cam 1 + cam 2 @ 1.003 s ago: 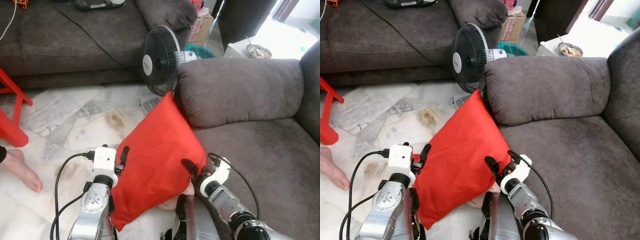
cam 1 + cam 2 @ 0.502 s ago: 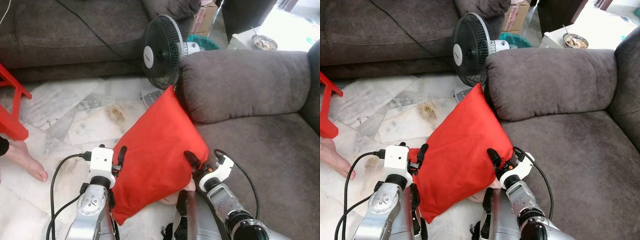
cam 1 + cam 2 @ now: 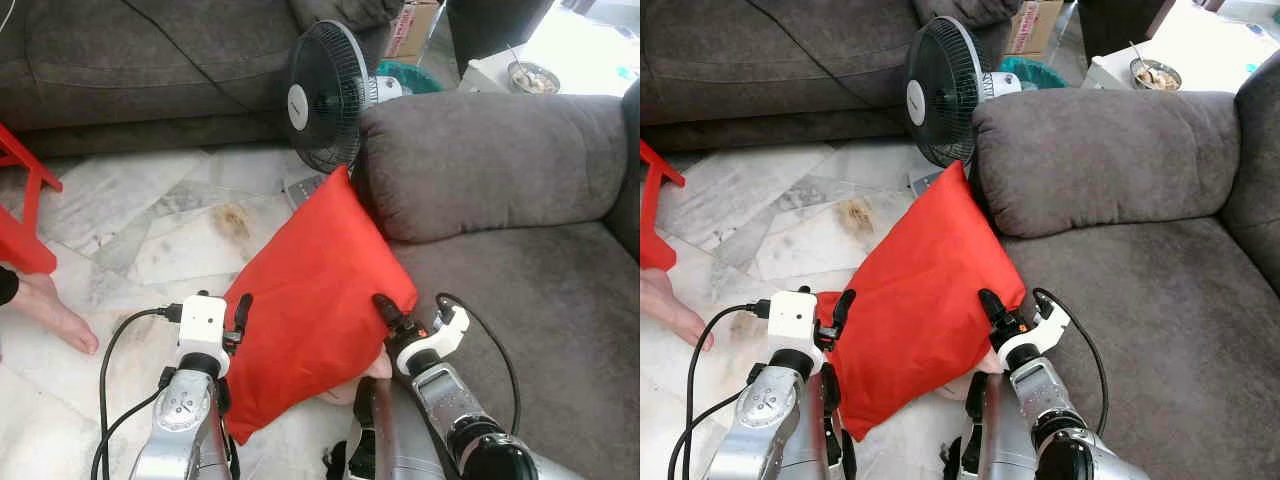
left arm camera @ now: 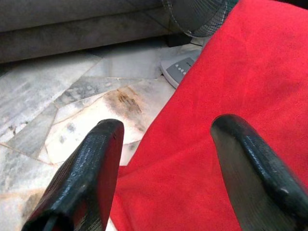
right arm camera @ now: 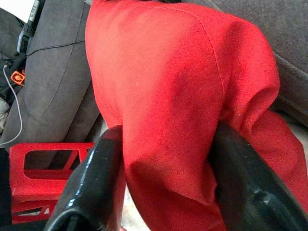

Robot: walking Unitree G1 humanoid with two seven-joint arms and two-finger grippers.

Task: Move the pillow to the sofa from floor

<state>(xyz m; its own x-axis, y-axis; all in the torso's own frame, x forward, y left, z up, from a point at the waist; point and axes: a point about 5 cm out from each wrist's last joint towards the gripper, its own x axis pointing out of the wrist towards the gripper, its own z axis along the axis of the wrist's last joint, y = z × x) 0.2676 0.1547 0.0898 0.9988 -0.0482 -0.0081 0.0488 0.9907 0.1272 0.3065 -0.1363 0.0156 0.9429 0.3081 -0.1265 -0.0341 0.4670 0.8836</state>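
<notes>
- A person's bare foot [image 3: 55,315] rests on the marble floor [image 3: 130,230] at the far left, beside a red stool [image 3: 22,215]; neither is in the way.
- The left gripper [image 3: 240,312] sits at the left edge of the red pillow [image 3: 315,290]. In its wrist view the two black fingers [image 4: 91,168] stand wide apart, one over bare floor and the other lying against the red cloth. To my eye it braces the pillow rather than pinches it.
- The pillow itself stands tilted on the floor, its top corner leaning against the sofa [image 3: 520,290] armrest, just in front of a standing fan [image 3: 322,95]. It is not yet on the seat.
- The right gripper [image 3: 392,312] is at the pillow's right corner, near the seat's front edge. Its wrist view shows the fingers [image 5: 96,178] spread on either side of a bunched fold of fabric; I'd judge them clamped on that corner.
- To do this step well, I'd say both arms should lift together and swing right, keeping the top corner clear of the fan, and letting go only once the pillow's bulk rests over the seat cushion.
- The soft filling may sag, so a one-sided lift could let it slip.
</notes>
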